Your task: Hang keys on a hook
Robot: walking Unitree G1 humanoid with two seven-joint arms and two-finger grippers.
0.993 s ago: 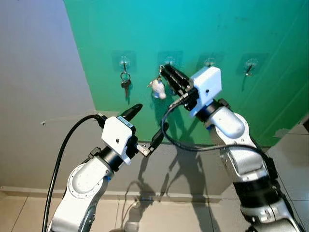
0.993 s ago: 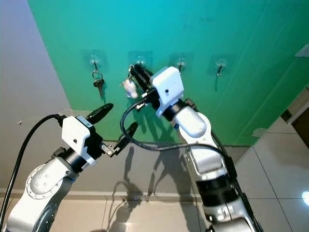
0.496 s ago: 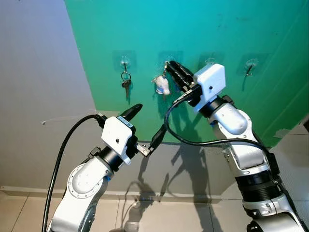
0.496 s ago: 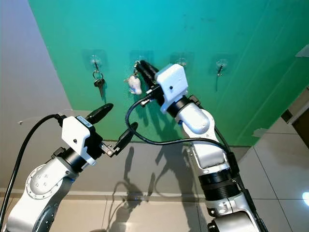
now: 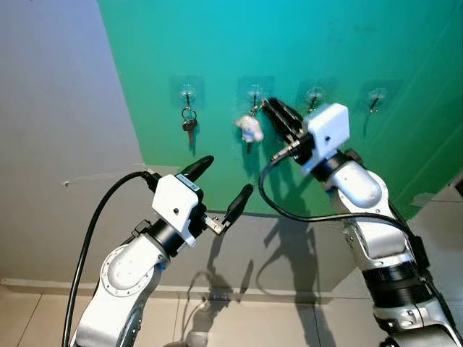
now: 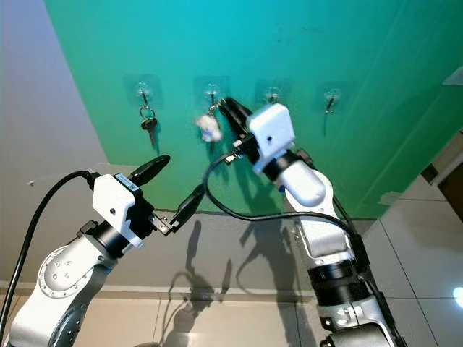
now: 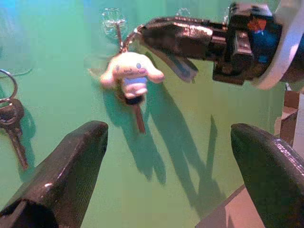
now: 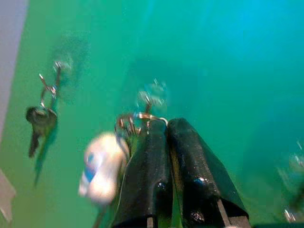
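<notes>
1. While the left arm stays low in the left eye view, the right gripper (image 5: 269, 107) reaches up to the green wall (image 5: 362, 43), its two black fingers pressed together just beside the second clear adhesive hook (image 5: 255, 92). A key ring with a white plush puppy charm (image 5: 250, 128) dangles below that hook, its metal ring at the fingertips; whether the ring is already over the hook cannot be told. Another small dark key bunch (image 5: 188, 123) hangs from the first clear hook (image 5: 187, 92), and two further clear hooks (image 5: 314, 94) sit to the right.

2. Seen from the right eye view, the left gripper (image 6: 173, 184) hovers in front of the grey lower wall (image 6: 239, 246), its fingers spread wide and holding nothing. A black cable (image 6: 36, 210) loops from its white wrist housing.

3. Looking along the left wrist view, the wide-apart left fingers (image 7: 61, 175) frame the plush charm with its blue bib and a key blade hanging beneath. The right gripper's closed fingers meet the charm's ring right at the hook.

4. Through the right wrist view, which is blurred, the two black fingers (image 8: 147, 171) lie side by side with no gap, pinching the metal ring just under the hook, the white charm hanging beside them.
</notes>
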